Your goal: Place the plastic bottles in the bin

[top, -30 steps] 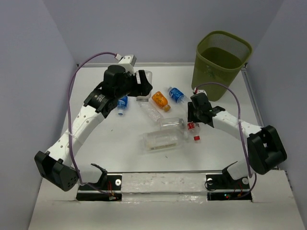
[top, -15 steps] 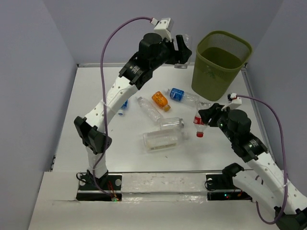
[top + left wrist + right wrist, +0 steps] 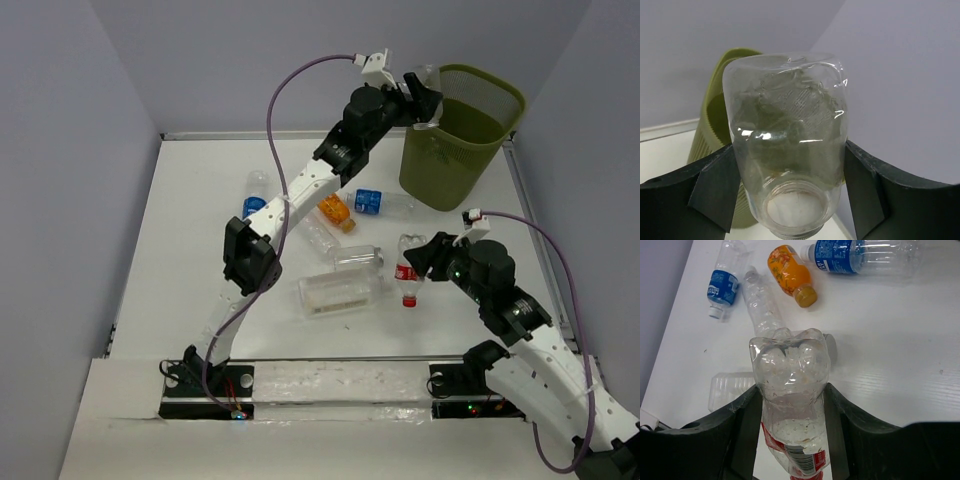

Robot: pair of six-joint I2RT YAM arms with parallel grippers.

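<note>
— Grip on the near side: what is held?
— A red-labelled bottle (image 3: 790, 375) is clamped between the fingers of the right gripper (image 3: 790, 410). It is held above the table (image 3: 200, 250), cap end down and base turned away from the wrist.

— What is seen lying on the table beyond it?
— A large squarish bottle (image 3: 340, 292) is laid on its side to the left, with a small clear bottle (image 3: 358, 257) just beside it. Farther out, a long clear bottle (image 3: 762, 302) and an orange bottle (image 3: 790, 267) are found close together. One blue-labelled bottle (image 3: 370, 200) is seen near the foot of the bin (image 3: 450, 170); a second blue-labelled bottle (image 3: 253, 205) is placed well to the left.

— And at the far end?
— The left gripper (image 3: 790, 185) is closed around a capless clear bottle (image 3: 787, 130), its open neck turned toward the wrist. It is held high, just beside the bin's rim; whether it is over the opening cannot be told.
</note>
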